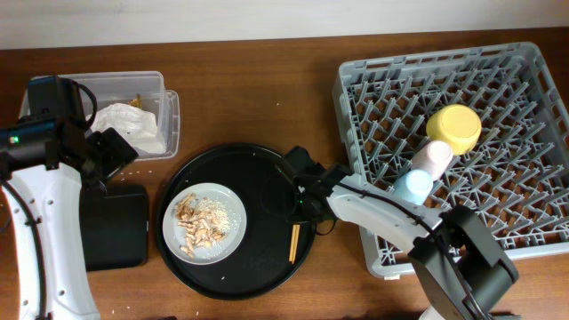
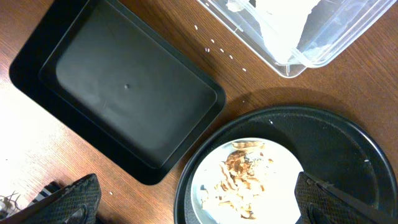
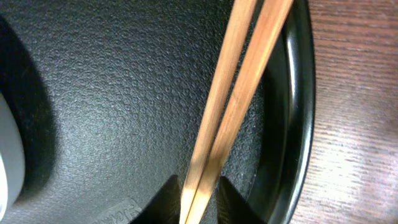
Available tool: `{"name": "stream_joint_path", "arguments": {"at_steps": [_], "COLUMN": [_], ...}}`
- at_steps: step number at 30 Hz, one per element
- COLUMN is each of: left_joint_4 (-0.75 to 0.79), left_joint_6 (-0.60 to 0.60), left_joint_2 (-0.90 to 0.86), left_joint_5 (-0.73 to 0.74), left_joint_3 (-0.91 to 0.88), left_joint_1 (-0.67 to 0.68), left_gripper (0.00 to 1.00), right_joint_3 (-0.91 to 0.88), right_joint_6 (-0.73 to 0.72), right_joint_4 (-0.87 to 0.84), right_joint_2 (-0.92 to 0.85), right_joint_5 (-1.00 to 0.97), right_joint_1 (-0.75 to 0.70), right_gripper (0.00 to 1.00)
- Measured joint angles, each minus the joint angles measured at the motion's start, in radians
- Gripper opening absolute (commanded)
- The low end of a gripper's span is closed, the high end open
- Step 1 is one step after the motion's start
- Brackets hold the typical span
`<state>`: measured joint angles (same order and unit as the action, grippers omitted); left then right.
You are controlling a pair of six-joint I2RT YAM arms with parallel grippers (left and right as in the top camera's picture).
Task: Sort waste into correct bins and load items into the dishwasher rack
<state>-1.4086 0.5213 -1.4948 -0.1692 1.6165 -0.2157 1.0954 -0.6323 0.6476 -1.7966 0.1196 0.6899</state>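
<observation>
Grip: right jaws are pinching the pair of thin wooden chopsticks (image 3: 236, 93), nearly shut, crosswise to their length.
Spare: left jaws are hanging wide open, empty.

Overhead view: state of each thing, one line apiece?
dishwasher rack, three bowls loaded
yellow bowl, in rack
pink bowl, in rack
blue bowl, in rack
grey plate, on round tray, holding scraps
chopsticks, on round tray, gripped
clear box, open, holds napkin
black tray, empty
left gripper, open
right gripper, shut on chopsticks

Wooden chopsticks (image 1: 294, 243) lie side by side, touching — to the right of the grey plate (image 1: 236, 233) holding beige scraps (image 1: 197, 228).
</observation>
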Motion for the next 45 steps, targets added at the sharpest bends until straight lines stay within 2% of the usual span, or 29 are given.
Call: {"name": "stream_joint_path", "arguments": {"at_steps": [4,8,10,13,15,21,25,27,29,33,45], "left_joint_4": [0.000,0.000,0.000,0.000,0.000,0.000,0.000,0.000,0.000,0.000,0.000], "left_joint_6": [0.000,0.000,0.000,0.000,0.000,0.000,0.000,0.000,0.000,0.000,0.000], "left_joint_2": [0.000,0.000,0.000,0.000,0.000,0.000,0.000,0.000,0.000,0.000,0.000], "left_joint_5": [0.000,0.000,0.000,0.000,0.000,0.000,0.000,0.000,0.000,0.000,0.000], "left_joint_3": [0.000,0.000,0.000,0.000,0.000,0.000,0.000,0.000,0.000,0.000,0.000], "left_joint_1": [0.000,0.000,0.000,0.000,0.000,0.000,0.000,0.000,0.000,0.000,0.000], "left_gripper": [0.99,0.99,0.99,0.99,0.99,0.99,0.99,0.99,0.99,0.99,0.99], "right_joint_3": [0.000,0.002,0.022,0.049,0.058,0.059,0.059,0.059,0.061,0.062,0.115], "right_joint_6": [0.001,0.002,0.001,-0.006,0.002,0.001,0.001,0.002,-0.001,-0.010,-0.010], "right_joint_4": [-0.018,-0.016,0.006,0.014,0.018,0.045,0.043,0.041,0.031,0.019,0.093], "right_joint_2": [-0.003,-0.003,-0.003,-0.003,-0.003,-0.008,-0.043,-0.063,-0.086,-0.089,-0.078], "right_joint_5": [0.016,0.045,0.058,0.066,0.063,0.000,-0.026,-0.026,-0.026,-0.021,0.042], "right_joint_1": [0.000,0.000,0.000,0.000,0.000,0.000,0.000,0.000,0.000,0.000,0.000], "right_gripper": [0.13,0.04,0.05,0.34,0.45,0.50,0.49,0.41,0.22,0.10,0.11]}}
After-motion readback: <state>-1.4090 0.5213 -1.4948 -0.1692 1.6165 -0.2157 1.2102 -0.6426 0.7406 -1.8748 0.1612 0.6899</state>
